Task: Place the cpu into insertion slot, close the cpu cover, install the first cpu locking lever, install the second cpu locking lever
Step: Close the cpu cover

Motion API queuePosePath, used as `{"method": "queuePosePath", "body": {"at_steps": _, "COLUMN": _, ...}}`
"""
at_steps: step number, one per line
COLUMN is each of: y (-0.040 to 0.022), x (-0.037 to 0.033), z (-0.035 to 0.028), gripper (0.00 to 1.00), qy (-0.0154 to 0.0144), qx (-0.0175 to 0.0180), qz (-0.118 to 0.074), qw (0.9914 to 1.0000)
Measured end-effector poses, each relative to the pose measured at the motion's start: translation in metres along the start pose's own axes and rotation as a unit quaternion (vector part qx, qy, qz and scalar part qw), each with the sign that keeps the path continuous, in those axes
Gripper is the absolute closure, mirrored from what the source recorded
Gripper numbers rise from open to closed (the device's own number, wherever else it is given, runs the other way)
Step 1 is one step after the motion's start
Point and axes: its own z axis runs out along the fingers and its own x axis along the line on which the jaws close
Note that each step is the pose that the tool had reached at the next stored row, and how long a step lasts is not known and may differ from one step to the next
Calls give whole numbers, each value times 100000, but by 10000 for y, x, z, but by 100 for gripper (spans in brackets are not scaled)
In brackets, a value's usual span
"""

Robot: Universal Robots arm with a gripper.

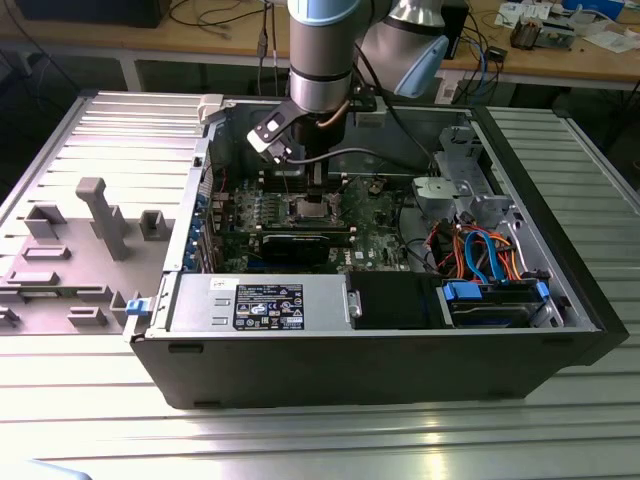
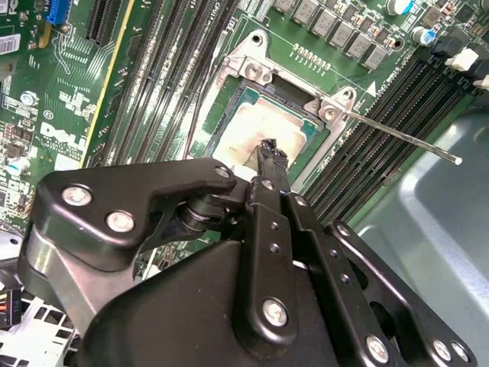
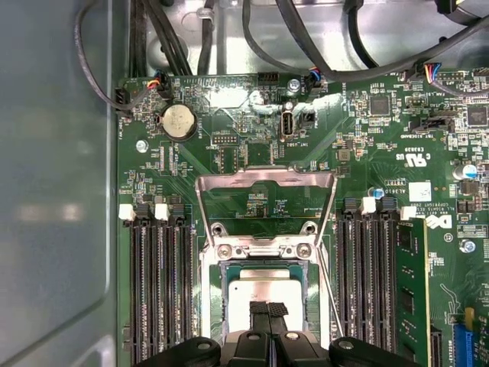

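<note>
Reaching down from the arm (image 1: 320, 50) into an open computer case (image 1: 350, 370) set on a ribbed metal tabletop (image 1: 300, 440), with the tool (image 3: 267, 309) narrowed right down, fingers pressed side by side and gripping nothing. Poised directly over the cpu (image 3: 263, 290) in both wrist views, tips above its dull silver top; touching it or just clear of it, impossible to tell. Lying flat inside the insertion slot (image 3: 264, 273), that chip, square to the silvery rim and ringed by green circuit board. Swung open and clear of the chip, on the side of the slot away from the tool: the cpu cover (image 3: 266, 180), a thin silvery frame with board components showing through its cut-out middle. Standing unlatched beside the slot in the second wrist view: one thin locking lever (image 2: 397, 136), slanting out over the memory slots (image 2: 397, 92). Flanking the slot on two opposite sides in the first wrist view, those same long black slots in rows. Beyond the cover, a round coin battery (image 3: 178, 121) near a corner of the board.
</note>
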Motion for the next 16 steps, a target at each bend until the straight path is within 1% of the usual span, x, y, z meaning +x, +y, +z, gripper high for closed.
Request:
{"method": "queuePosePath", "body": {"at_steps": 12, "y": 1, "x": 0, "z": -41, "gripper": 89, "qy": -9, "qx": 5, "qz": 0, "qw": 100000}}
{"method": "queuePosePath", "body": {"at_steps": 16, "y": 1, "x": 0, "z": -73, "gripper": 89, "qy": -7, "qx": 8, "qz": 1, "qw": 100000}}
